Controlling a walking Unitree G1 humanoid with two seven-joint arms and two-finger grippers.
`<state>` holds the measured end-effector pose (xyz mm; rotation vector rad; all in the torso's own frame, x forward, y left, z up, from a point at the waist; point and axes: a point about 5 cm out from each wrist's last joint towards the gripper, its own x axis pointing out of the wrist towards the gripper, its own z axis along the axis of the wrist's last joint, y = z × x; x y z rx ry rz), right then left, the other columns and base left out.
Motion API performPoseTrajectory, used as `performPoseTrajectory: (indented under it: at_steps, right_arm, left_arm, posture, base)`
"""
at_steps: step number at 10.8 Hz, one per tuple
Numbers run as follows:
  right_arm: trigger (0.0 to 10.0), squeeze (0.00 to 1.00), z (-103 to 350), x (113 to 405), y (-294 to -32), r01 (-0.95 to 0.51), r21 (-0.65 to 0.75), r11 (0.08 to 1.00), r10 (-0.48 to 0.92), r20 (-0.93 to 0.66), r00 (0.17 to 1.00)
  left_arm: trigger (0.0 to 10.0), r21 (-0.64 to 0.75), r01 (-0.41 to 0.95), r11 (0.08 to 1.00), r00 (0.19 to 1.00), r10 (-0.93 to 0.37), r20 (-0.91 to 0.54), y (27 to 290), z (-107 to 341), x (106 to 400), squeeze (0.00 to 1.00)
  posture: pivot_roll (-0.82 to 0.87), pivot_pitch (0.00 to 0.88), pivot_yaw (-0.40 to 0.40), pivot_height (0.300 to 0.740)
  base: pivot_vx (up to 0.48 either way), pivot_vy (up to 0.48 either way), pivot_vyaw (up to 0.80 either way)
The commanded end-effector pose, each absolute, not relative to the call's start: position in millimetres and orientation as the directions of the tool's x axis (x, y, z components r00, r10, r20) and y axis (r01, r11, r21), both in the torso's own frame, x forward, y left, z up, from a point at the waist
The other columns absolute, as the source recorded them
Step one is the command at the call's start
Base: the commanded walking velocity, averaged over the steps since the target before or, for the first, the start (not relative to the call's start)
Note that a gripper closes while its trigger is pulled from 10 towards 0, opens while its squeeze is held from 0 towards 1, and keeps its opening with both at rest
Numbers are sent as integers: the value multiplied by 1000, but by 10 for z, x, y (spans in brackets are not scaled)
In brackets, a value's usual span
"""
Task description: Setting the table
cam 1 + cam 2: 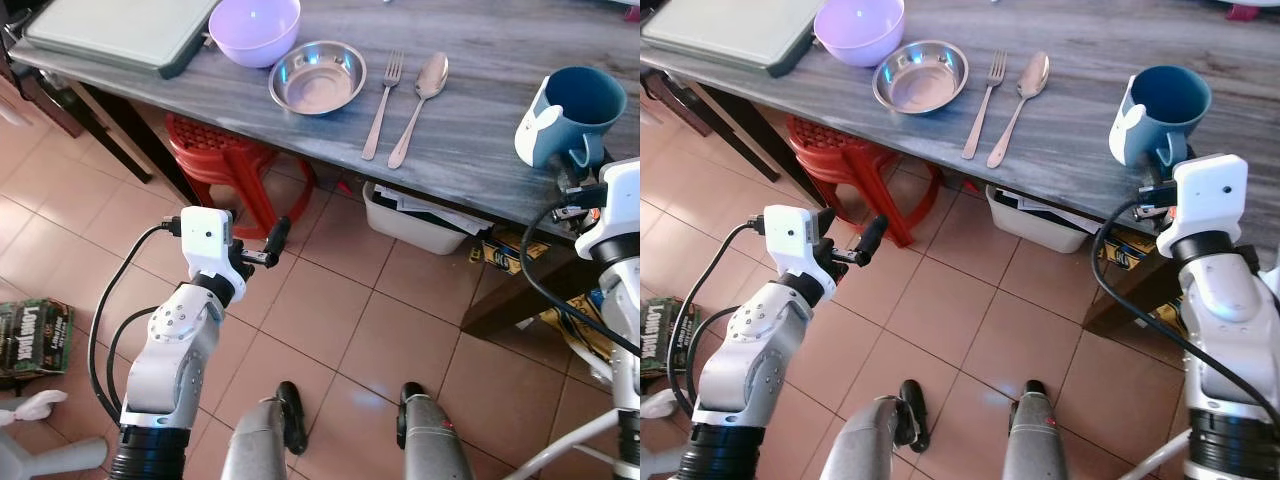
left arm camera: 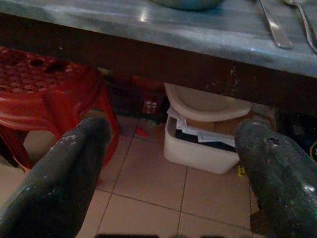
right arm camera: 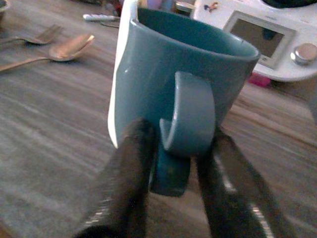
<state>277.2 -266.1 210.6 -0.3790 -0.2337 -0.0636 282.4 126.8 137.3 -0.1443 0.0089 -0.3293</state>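
Right gripper (image 3: 173, 173) pinches the mug (image 3: 168, 89) by its handle, so I'd keep it level and set it beside the spoon (image 1: 420, 92); left gripper (image 2: 173, 168) idles spread.

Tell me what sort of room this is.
Probably a home dining or kitchen area: a wooden table with a steel bowl, fork and spoon, a blue mug, tiled floor.
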Motion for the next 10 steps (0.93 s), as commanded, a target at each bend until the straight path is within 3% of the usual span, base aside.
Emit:
performPoseTrajectory:
  at_steps: [1,6,9,10]
  right_arm:
    - [0,0,2068,2769,-2689,145,-352,925,-60,239,969]
    - [0,0,2073,2886,-2592,271,-341,900,-169,301,938]
    - [0,0,2246,2895,-2439,273,-313,909,-142,385,912]
    - [10000,0,2367,2898,-2407,295,-310,904,-139,440,887]
  left_arm:
    - [10000,-147,291,945,955,-296,-9,1317,1290,2789,0]
    - [10000,-185,241,953,970,-236,52,1272,1312,2922,0]
    - [10000,-192,209,959,977,-195,85,1284,1323,2970,0]
    - [10000,-198,200,959,978,-182,106,1296,1353,3004,0]
  posture:
    - [-82,262,122,740]
    - [-118,193,71,740]
    - [-135,176,62,740]
    - [-134,170,61,740]
  base:
    - [0,0,0]
    - [0,0,0]
    - [0,171,0]
    - [0,334,0]
